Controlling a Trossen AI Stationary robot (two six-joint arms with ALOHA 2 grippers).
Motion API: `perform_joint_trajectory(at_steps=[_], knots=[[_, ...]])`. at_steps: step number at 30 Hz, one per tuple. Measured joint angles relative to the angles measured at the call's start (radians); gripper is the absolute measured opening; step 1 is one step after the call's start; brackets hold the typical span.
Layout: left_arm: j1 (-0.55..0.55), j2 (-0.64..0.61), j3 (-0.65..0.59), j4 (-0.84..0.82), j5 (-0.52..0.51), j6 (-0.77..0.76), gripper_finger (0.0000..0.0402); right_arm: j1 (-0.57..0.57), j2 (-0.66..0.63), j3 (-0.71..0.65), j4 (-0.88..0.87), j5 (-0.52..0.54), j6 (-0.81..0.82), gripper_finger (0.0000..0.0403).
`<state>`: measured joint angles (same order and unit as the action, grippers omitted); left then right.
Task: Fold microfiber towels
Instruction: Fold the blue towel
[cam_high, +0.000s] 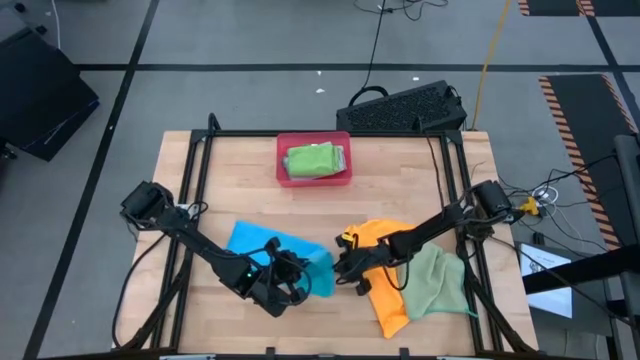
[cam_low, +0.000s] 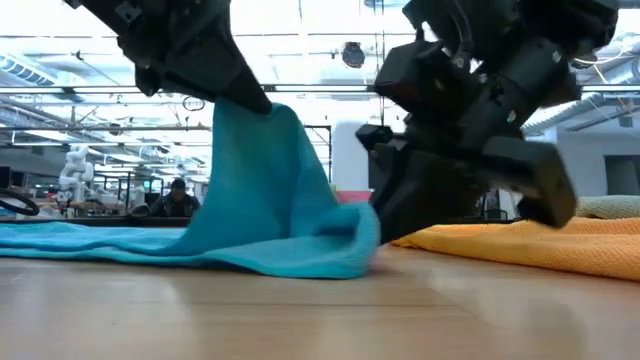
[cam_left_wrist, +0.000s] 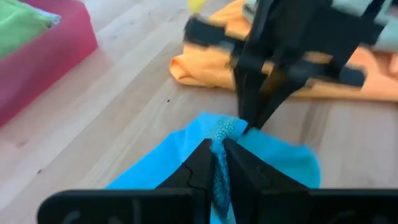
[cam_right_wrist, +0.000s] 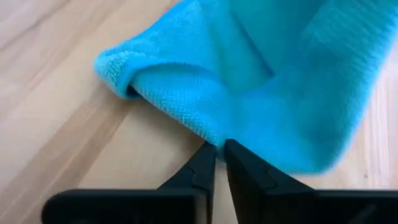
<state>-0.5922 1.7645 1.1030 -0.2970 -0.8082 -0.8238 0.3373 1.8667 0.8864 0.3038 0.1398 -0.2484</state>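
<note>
A bright blue towel (cam_high: 262, 245) lies on the wooden table, left of centre and near the front. Part of it is drawn up into a peak (cam_low: 250, 110). My left gripper (cam_left_wrist: 219, 152) is shut on that raised part. My right gripper (cam_right_wrist: 219, 152) comes in from the right and is shut at the towel's rolled-over right edge (cam_low: 360, 245). An orange towel (cam_high: 385, 255) and a pale green towel (cam_high: 437, 280) lie flat under and beside my right arm. A bright green towel (cam_high: 313, 158) lies folded in the pink tray (cam_high: 283, 172). My left gripper pinches a bunched bit of the blue towel (cam_left_wrist: 219, 132) between its two fingers, slanting down from the table's left. That bit is lifted, and the cloth hangs from it like a tent down to the table. My right gripper pinches the towel's folded-over edge (cam_right_wrist: 214, 138) with only its fingertips, slanting down from the table's right. That edge sits low, close to the tabletop.
The pink tray stands at the far middle of the table. A dark metal frame (cam_high: 195, 180) runs along the table's edges. A black box with a handle stands beyond the far edge, right of the middle. Bare wood (cam_high: 250, 190) shows between the tray and the blue towel.
</note>
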Motion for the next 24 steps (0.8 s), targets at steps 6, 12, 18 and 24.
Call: perform_joint_trajectory(at_steps=[6,12,18,24], knots=[[0.002,0.0,0.0,-0.017,-0.001,-0.01,0.004,0.012,-0.101,0.0,-0.115,0.017,0.135,0.0079],[0.003,0.0,0.0,0.015,-0.005,-0.01,0.004,0.061,-0.102,0.002,0.04,0.049,0.451,0.013],[0.005,0.0,0.0,0.028,-0.005,-0.009,0.004,0.133,-0.024,0.001,0.101,0.168,0.556,0.0174],[0.013,0.0,0.0,0.073,-0.005,0.031,0.004,0.135,0.035,0.002,0.174,0.215,0.667,0.0178]])
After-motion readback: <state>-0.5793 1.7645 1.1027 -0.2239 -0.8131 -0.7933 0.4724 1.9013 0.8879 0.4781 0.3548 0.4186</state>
